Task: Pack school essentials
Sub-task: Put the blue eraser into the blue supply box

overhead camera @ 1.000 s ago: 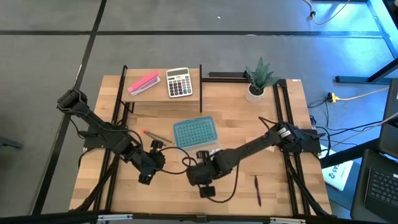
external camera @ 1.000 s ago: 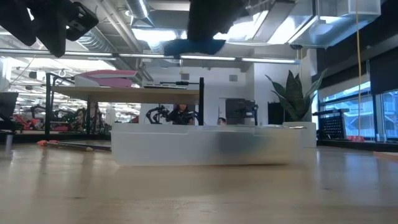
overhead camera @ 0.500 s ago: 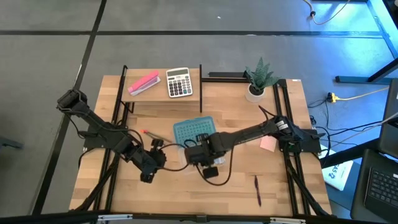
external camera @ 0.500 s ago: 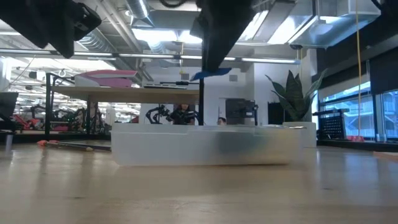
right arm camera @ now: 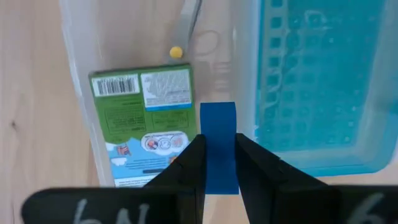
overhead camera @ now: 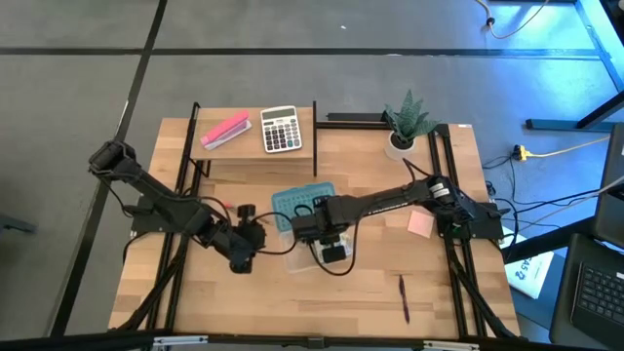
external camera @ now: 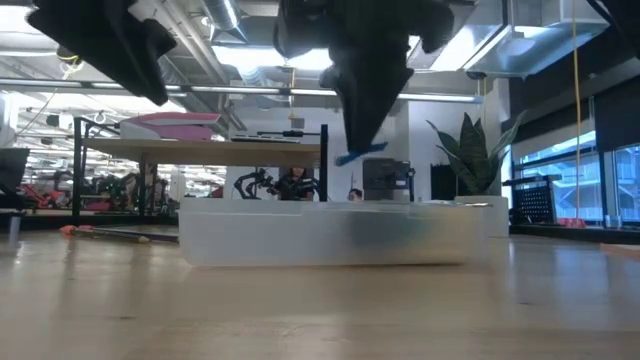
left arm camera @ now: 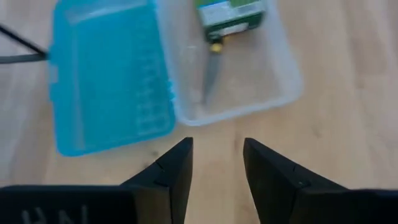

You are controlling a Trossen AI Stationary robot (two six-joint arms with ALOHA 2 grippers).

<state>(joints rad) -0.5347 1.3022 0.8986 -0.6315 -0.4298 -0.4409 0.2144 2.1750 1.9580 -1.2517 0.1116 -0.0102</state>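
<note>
My right gripper hovers over the clear box, shut on the tiny blue eraser. The box's blue lid lies open on its far side. Inside the box lie the yellow-green crayon box and the yellow-handled scissors. My left gripper is open, above the table just left of the box. The dark-red pen rests on the table near the right front. The red-tipped pencil lies left of the box. My right gripper pinches the blue eraser between its two fingers, from above, pointing down. The eraser's lower end sticks out below the fingertips. It is lifted clear, above the box's open tray and next to the crayon box.
A raised shelf at the far left carries a pink oblong block and a grey calculator. A potted plant stands at the far right. A pink paper square lies right of the box. Bare wood spans the near side.
My right gripper has carried the eraser from the table's near side toward the far edge, over the clear box, and has come down toward it. My left gripper has moved right, toward the box.
</note>
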